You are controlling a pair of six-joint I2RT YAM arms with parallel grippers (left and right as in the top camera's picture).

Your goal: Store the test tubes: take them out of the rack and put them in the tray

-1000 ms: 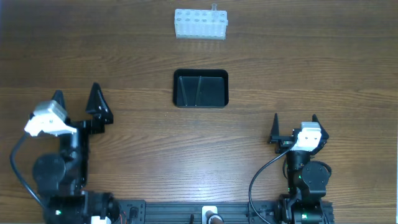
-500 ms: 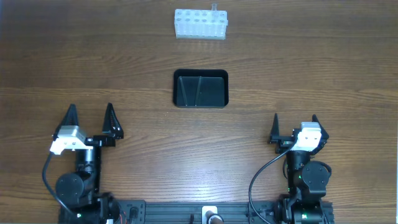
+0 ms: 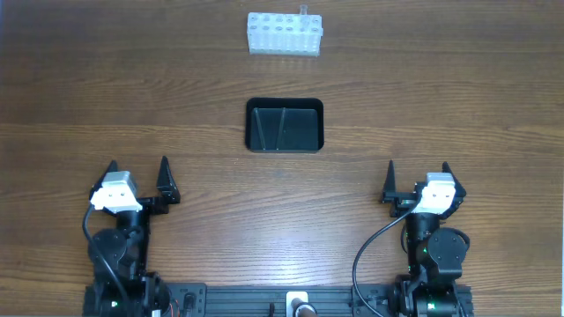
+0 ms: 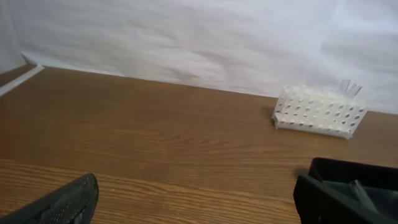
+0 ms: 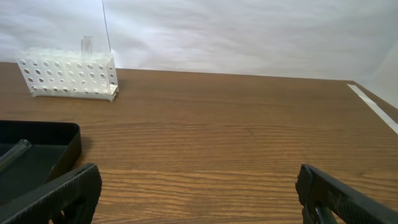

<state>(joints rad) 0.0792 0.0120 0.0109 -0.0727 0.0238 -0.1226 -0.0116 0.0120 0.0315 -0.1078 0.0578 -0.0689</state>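
Note:
A white test tube rack (image 3: pixel 284 33) stands at the table's far side, with one clear tube (image 3: pixel 305 11) upright at its right end. The black tray (image 3: pixel 249 125) lies mid-table and holds clear tubes (image 3: pixel 284 126) lying flat. My left gripper (image 3: pixel 138 167) is open and empty, near its base at the front left, far from rack and tray. My right gripper (image 3: pixel 418 169) is open and empty at the front right. The left wrist view shows the rack (image 4: pixel 318 111), its tube (image 4: pixel 349 87) and the tray's rim (image 4: pixel 348 167). The right wrist view shows the rack (image 5: pixel 68 76), the tube (image 5: pixel 86 45) and the tray (image 5: pixel 43 126).
Bare brown wooden tabletop (image 3: pixel 423 97) lies on all sides of the rack and the tray. A white backdrop (image 5: pixel 249 31) rises behind the table's far edge. Both arm bases stand along the front edge.
My left arm has drawn back toward its base, its open gripper shifting right and nearer the front edge. The right arm, rack and tray have not moved.

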